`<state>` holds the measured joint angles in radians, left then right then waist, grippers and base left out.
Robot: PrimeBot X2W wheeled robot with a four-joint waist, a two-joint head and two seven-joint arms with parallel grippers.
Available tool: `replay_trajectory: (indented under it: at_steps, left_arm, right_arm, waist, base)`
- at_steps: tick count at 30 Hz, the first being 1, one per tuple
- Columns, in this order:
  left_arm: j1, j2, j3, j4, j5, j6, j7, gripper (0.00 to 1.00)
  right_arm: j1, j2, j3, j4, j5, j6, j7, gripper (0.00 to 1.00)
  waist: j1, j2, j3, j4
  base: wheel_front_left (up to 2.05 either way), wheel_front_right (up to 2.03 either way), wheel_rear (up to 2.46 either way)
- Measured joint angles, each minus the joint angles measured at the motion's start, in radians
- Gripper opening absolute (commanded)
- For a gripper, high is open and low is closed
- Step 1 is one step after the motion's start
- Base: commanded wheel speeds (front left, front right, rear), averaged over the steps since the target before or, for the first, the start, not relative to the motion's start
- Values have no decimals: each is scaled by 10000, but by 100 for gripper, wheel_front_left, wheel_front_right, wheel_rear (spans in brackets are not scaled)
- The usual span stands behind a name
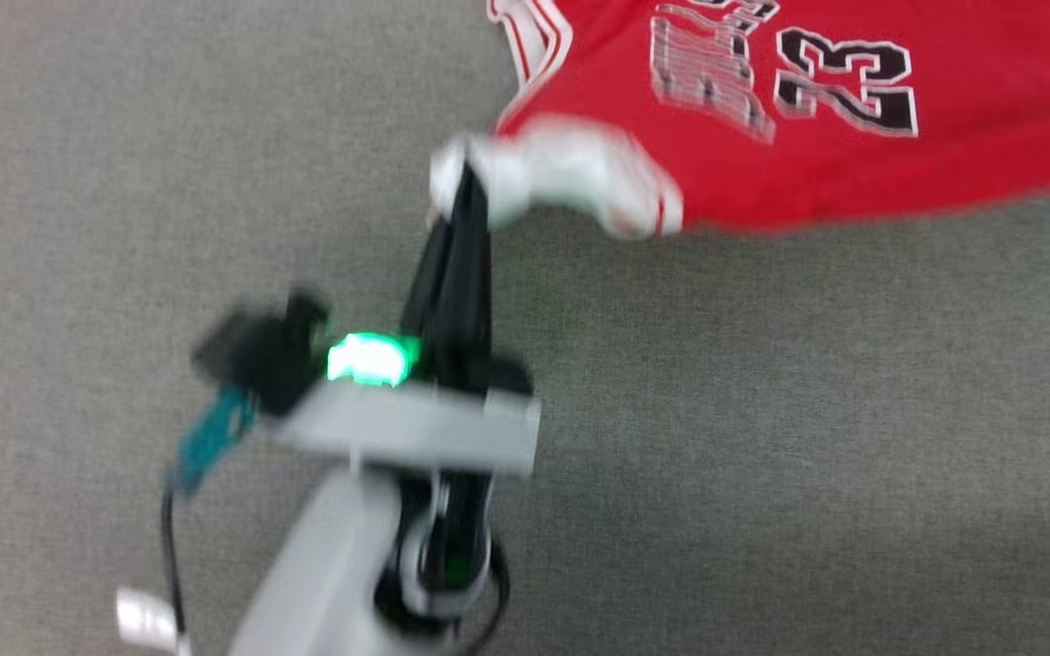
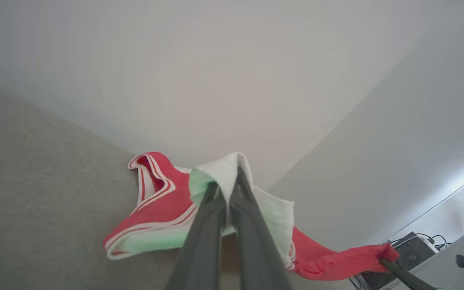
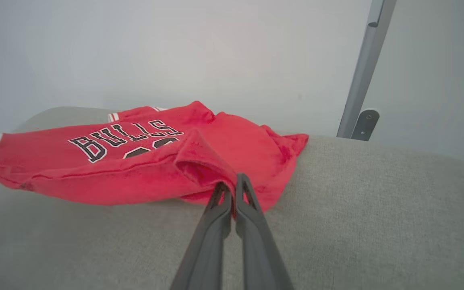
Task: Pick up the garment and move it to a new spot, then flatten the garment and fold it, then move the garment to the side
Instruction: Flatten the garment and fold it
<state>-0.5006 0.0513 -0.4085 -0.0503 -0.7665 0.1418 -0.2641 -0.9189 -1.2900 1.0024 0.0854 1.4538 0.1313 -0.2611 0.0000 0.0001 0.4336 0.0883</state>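
- The left gripper (image 2: 232, 188) has its two dark fingers pressed together on the white sleeve (image 1: 571, 173) of the shirt (image 1: 990, 155). The cloth is bunched over the fingertips and the sleeve is pulled out to the side.
- The right gripper (image 3: 232, 188) is also closed, pinching a fold of red cloth at the shirt's bottom edge and raising it into a small peak.
- In the left wrist view, the shirt runs between the two grips. The striped neck opening is on one side, and a red strip runs off to the other gripper's tip.
- The shirt lies across the grey fabric surface (image 1: 762, 410) with its chest up. The black "23" and the word "BULLS" can be read, and red-and-white trim marks the sleeve end.
- A green light (image 1: 370, 358) glows on the left wrist, and the head view is blurred around that arm.
- A pale wall (image 2: 232, 72) stands behind the surface.
- A grey metal post (image 3: 363, 68) rises by the far edge.
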Motion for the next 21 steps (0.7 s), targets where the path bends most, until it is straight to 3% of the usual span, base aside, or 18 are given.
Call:
replay_trajectory:
  at_steps: [14,21]
  left_arm:
    - [4997,-17,138,-2955,313,36,-2,0]
    - [6685,-21,-351,-4000,934,468,0,0]
  right_arm:
    - [4662,79,-2458,-554,-769,2,0,0]
    - [6550,4,-3758,-928,-1152,2,0,0]
  waist:
    - [0,0,-1022,-198]
    - [0,0,-1241,-450]
  base:
    - [0,0,0]
    - [0,0,0]
